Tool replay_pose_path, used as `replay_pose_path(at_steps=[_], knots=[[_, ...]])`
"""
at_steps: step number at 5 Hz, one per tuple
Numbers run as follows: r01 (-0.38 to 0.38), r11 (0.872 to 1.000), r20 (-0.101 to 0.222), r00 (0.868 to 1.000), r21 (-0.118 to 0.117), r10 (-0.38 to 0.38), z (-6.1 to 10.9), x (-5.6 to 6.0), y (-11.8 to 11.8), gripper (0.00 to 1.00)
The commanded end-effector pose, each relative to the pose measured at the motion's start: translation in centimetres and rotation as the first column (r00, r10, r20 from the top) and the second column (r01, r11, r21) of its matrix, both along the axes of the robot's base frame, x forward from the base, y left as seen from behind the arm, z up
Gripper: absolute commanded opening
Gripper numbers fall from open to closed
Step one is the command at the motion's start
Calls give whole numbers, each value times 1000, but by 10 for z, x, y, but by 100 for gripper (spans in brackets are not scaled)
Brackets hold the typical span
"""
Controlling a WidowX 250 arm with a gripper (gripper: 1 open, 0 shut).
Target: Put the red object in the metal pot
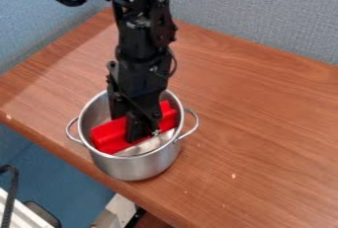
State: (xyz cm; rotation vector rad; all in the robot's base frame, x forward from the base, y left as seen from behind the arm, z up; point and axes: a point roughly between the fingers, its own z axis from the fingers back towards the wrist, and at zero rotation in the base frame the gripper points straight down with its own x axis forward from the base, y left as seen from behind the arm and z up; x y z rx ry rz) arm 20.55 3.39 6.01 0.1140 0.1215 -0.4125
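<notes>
A black robot arm (138, 35) reaches straight down into a shiny metal pot (132, 153) that stands near the front edge of a brown wooden bench (251, 114). Its claw (137, 125) is clenched on the red object (109, 131), a bright rectangular block lying across the inside of the pot, with its ends showing on either side of the claw. The pot's two small loop handles stick out at its left and right sides, and a blue wall (278, 15) rises behind the bench.
</notes>
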Motion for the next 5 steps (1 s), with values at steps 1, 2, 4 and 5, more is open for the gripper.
replay_pose_path(at_steps=[1, 2, 4, 5], knots=[[14, 1000, 10, 1000, 9, -15, 2, 2, -2, 0], [15, 1000, 9, 1000, 14, -15, 2, 2, -3, 0], [17, 1000, 16, 1000, 23, -17, 3, 4, -5, 0], [16, 1000, 20, 1000, 25, -17, 5, 5, -6, 0]])
